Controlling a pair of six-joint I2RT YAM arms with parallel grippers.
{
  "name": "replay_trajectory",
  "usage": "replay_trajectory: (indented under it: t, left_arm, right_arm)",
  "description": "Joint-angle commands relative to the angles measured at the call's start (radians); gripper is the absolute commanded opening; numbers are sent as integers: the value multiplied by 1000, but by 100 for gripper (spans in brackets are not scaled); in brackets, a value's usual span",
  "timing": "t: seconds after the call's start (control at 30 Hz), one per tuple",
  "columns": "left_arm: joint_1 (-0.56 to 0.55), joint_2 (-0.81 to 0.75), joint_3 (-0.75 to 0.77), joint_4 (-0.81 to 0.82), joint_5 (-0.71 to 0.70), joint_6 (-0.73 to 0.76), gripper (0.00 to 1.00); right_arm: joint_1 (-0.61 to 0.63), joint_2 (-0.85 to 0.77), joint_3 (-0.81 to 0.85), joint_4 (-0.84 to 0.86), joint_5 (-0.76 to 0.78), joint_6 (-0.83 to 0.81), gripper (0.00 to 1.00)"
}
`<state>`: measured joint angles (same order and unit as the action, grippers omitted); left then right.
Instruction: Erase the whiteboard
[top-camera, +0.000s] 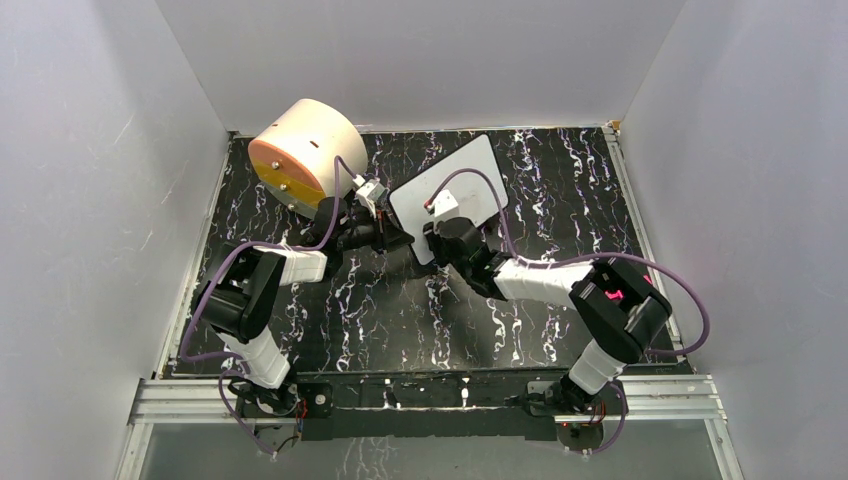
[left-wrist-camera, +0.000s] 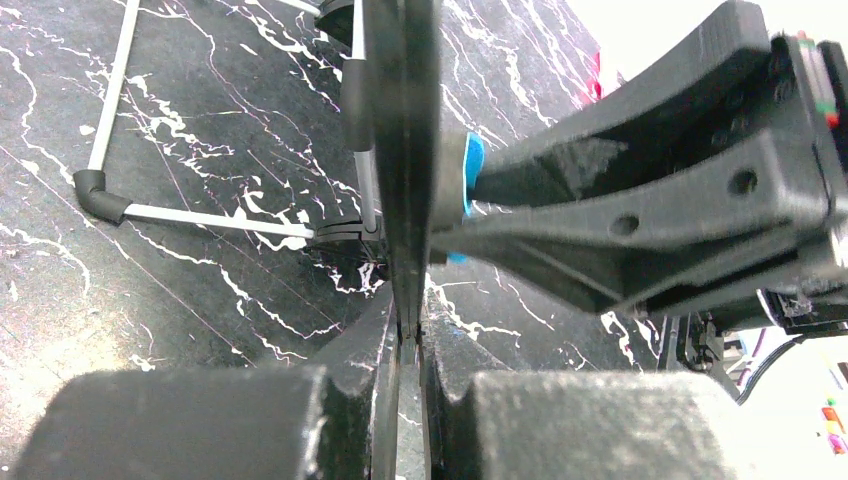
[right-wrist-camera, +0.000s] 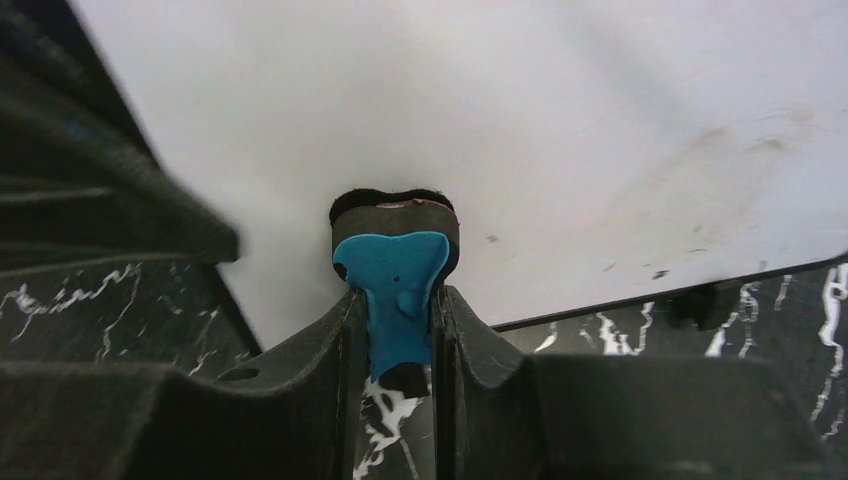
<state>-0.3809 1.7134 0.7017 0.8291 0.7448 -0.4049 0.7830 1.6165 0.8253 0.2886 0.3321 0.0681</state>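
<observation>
The whiteboard (top-camera: 468, 172) is tilted up near the back middle of the table. My left gripper (top-camera: 402, 238) is shut on its lower left edge; in the left wrist view the board (left-wrist-camera: 402, 130) shows edge-on, clamped between my jaws (left-wrist-camera: 408, 322). My right gripper (top-camera: 437, 234) is shut on a blue eraser (right-wrist-camera: 395, 285) and presses its black felt against the white face (right-wrist-camera: 520, 110) near the board's lower edge. The eraser (left-wrist-camera: 470, 175) also shows in the left wrist view, touching the board. Faint smudges (right-wrist-camera: 735, 150) remain on the board's right part.
A large cream cylinder with an orange face (top-camera: 300, 155) lies at the back left, close to my left arm. A thin grey rod with a black elbow (left-wrist-camera: 102, 195) lies on the black marbled table (top-camera: 380, 310) behind the board. White walls enclose the table.
</observation>
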Motion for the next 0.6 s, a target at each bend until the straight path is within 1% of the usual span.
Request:
replay_trajectory:
  t: [0.0,0.07,0.17,0.27,0.43,0.57]
  left_arm:
    - [-15,-18,18,-16,71,-9,0]
    - [-15,-20,19,-19,70,-8,0]
    - [-15,-19,19,-22,75,-4,0]
    - [-16,-18,18,-29,78,-1,0]
    - [-15,-21,21,-40,83,8,0]
    - [-15,-19,22,-40,87,8,0]
  right_arm:
    - [34,-17,-18,81,-46,-7,7]
    - [35,-15,-23,86,-12,-11,7]
    - [30,1,-13,87,79,-30,6]
    - [-7,15,-3,97,130,-37,6]
    - [-79,29,15,104,169,-43,6]
    - [-90,28,27,99,158,-59,6]
